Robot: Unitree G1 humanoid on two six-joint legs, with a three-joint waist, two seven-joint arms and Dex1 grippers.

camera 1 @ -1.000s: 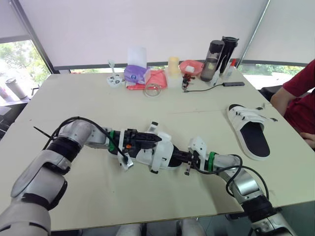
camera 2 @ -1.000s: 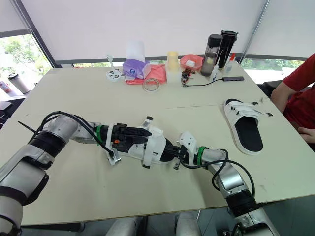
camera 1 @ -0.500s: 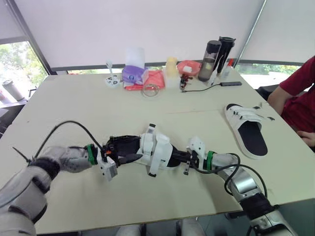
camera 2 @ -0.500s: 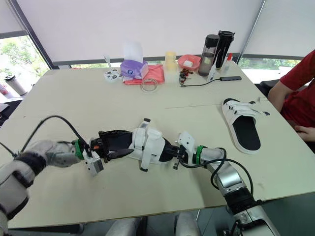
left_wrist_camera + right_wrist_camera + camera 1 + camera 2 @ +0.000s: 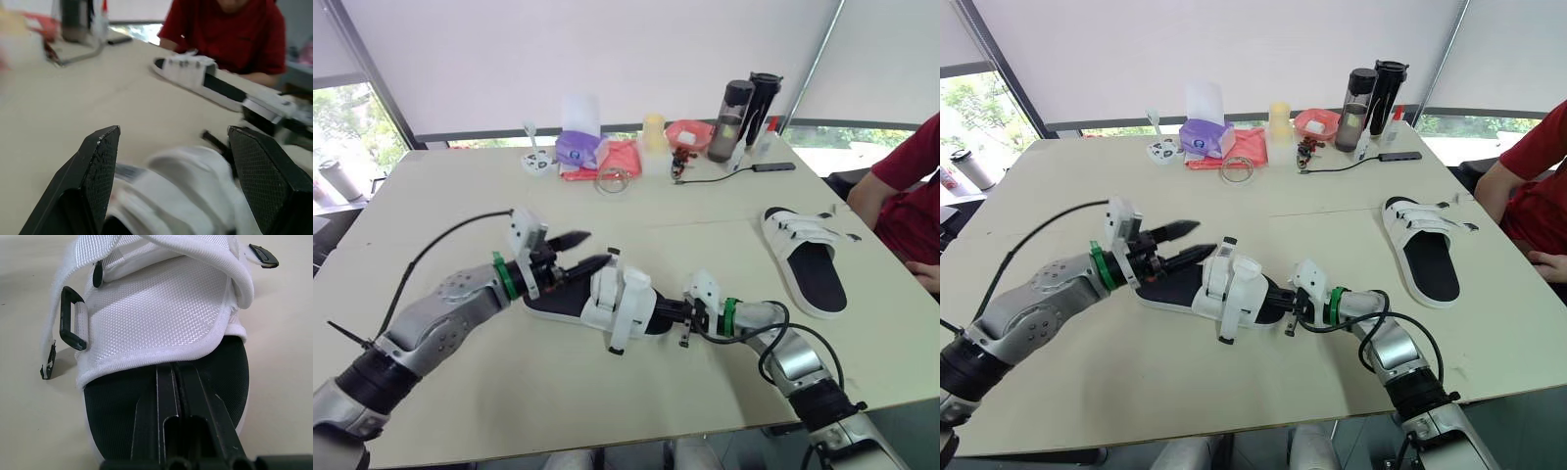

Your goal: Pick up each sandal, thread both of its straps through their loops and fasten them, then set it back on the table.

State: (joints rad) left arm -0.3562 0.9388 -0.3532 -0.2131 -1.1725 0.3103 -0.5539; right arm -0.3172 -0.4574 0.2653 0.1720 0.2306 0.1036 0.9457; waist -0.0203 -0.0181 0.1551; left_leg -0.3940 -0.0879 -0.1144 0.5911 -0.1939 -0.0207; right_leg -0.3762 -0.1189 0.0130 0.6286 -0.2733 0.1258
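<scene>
Clamping sandal (image 5: 1205, 292), seemingly, right pincer (image 5: 1271, 300)

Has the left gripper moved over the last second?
Yes. The left gripper has risen a little above the near sandal, turning well round, and now hangs open.

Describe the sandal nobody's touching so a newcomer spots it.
On the beige table, look to the robot's right side, near the person's red sleeve. The far sandal there lies flat and alone, white straps over a black footbed; the other sandal sits mid-table.
</scene>
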